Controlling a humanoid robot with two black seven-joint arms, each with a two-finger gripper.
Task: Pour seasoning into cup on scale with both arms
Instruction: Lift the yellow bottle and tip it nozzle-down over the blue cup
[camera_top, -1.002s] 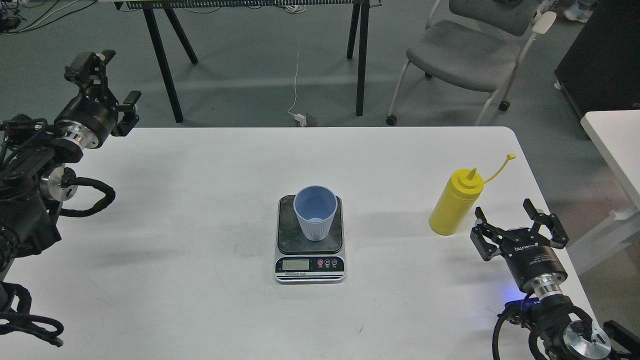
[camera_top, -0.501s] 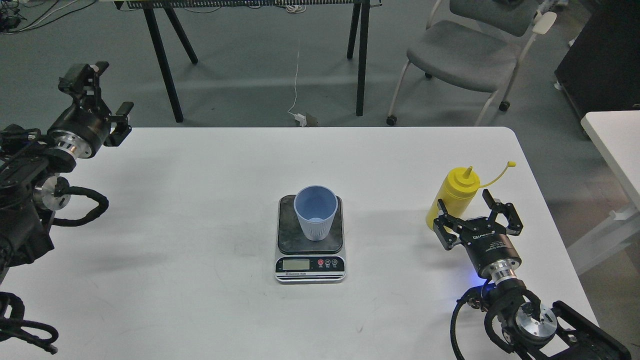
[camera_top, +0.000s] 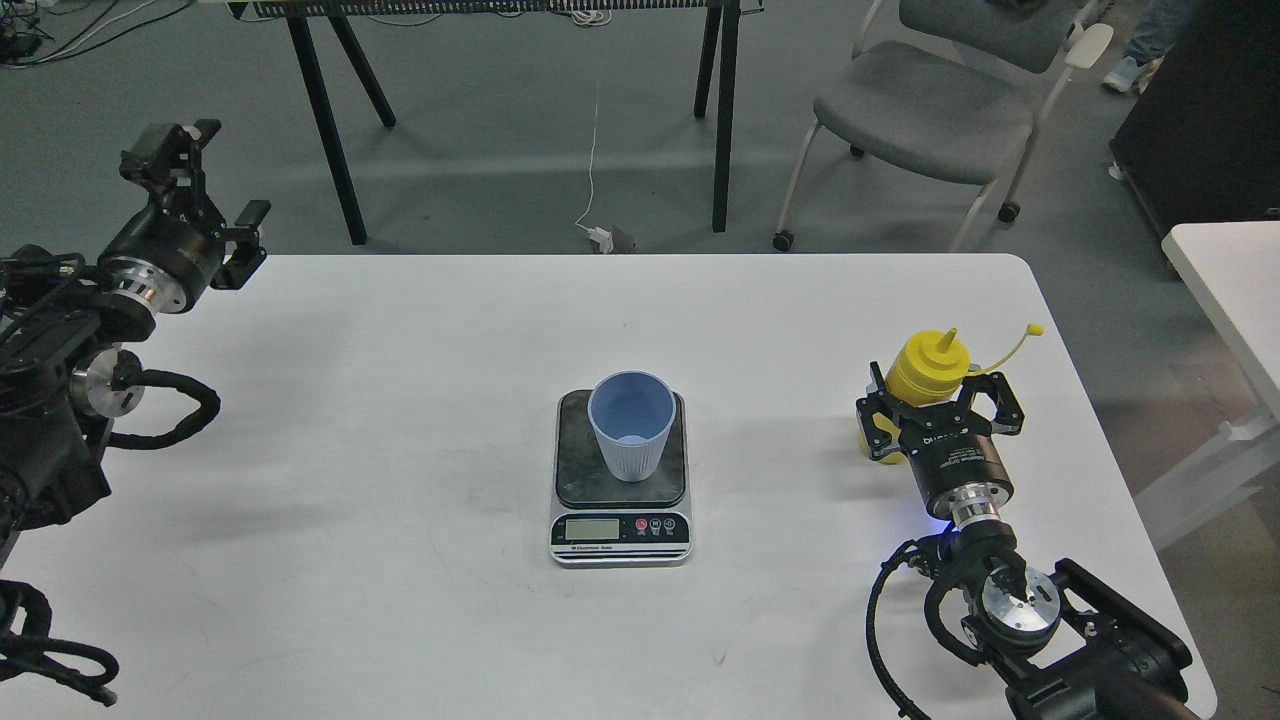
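At the table's right edge, my right gripper (camera_top: 938, 408) straddles the upright yellow seasoning bottle (camera_top: 925, 368), jaws wide, not yet clamped; closing off-centre could topple it.

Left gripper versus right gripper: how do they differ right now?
The left gripper is raised at the table's far left corner, holding nothing; the right gripper is low over the table, its fingers on either side of the seasoning bottle. The left is far from the cup; the right is nearer. Both have their fingers apart.
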